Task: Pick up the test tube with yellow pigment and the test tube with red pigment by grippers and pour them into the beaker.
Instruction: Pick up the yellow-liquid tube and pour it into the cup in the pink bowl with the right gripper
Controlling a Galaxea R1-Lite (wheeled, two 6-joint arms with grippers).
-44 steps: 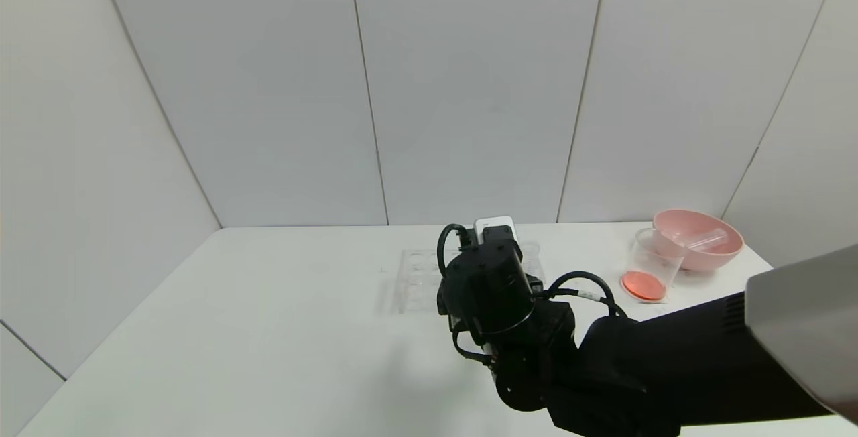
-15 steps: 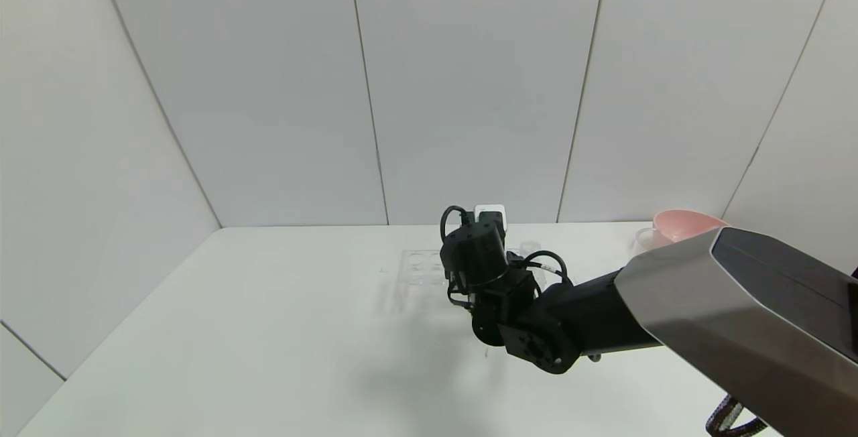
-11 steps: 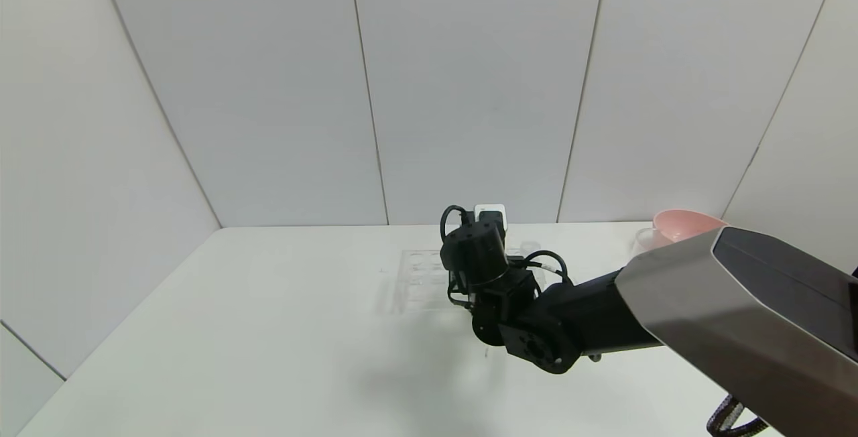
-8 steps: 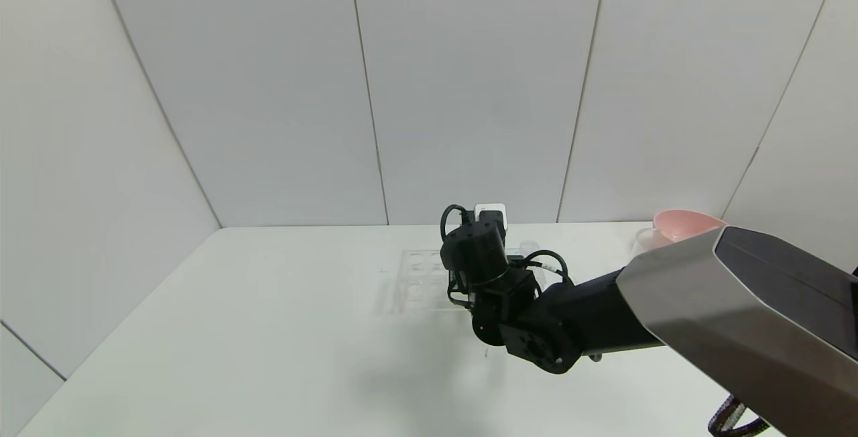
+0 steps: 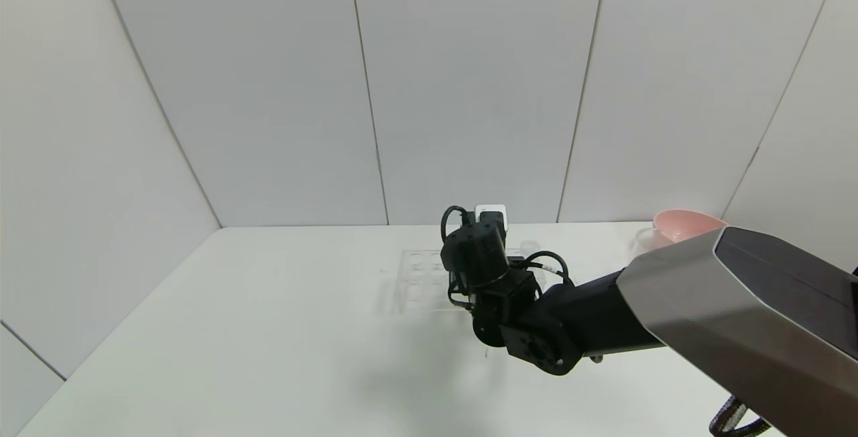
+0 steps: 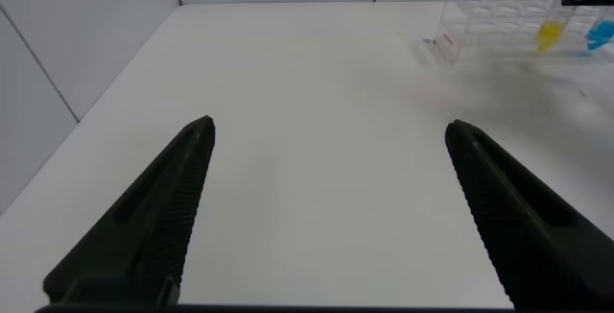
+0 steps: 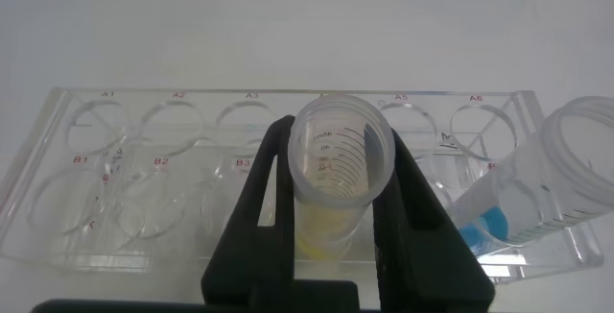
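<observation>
The left gripper (image 6: 321, 212) hovers low over the near left part of the white desk (image 6: 317, 121), its two black fingers (image 6: 153, 212) spread wide apart with nothing between them.

Farther in, the right arm reaches across the desk from the right side, and its wrist stands over the clear tube rack (image 5: 419, 279) near the middle of the desk. The right gripper (image 7: 338, 222) is clamped on the test tube with yellow pigment (image 7: 341, 174): a black finger presses each side of the clear tube just below its open rim, and the yellow liquid shows at the tube's bottom between the fingers. The tube stands roughly upright at the near row of the rack; whether its bottom rests in a hole or is lifted clear cannot be told.

Just beside it in the same rack, a tube with blue liquid (image 7: 537, 193) leans at a tilt. From the left wrist view, the yellow and blue liquids show side by side at the far end of the rack.

At the far right corner of the desk, a pink bowl (image 5: 684, 221) shows above the right arm's grey shell, with the beaker (image 5: 645, 239) just in front of it, mostly hidden.
</observation>
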